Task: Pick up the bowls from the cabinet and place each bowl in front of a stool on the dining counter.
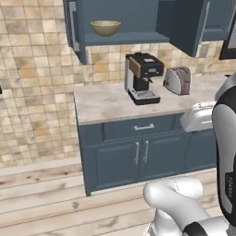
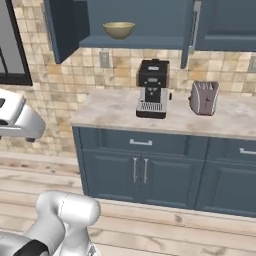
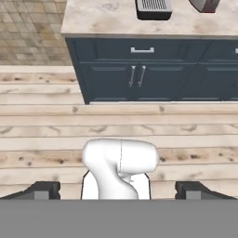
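Note:
An olive-beige bowl point(image 1: 105, 27) point(image 2: 119, 29) stands alone on the shelf of the dark blue wall cabinet point(image 1: 133, 16) point(image 2: 150, 17), whose door point(image 1: 73, 27) hangs open. In the hand view my gripper point(image 3: 117, 190) is open; its two dark fingertips point(image 3: 42, 189) stand far apart with nothing held between them. It hangs well back from the cabinet and looks down at the wooden floor and the base cabinets. The stool and the dining counter are out of view.
Below the cabinet, a beige stone counter point(image 1: 101, 103) point(image 2: 110, 110) carries a black coffee machine point(image 1: 143, 76) point(image 2: 152, 87) and a silver toaster point(image 1: 178, 79) point(image 2: 204, 97). Blue base cabinets point(image 3: 139, 74) stand under it. Wooden floor point(image 3: 46, 130) lies between me and them.

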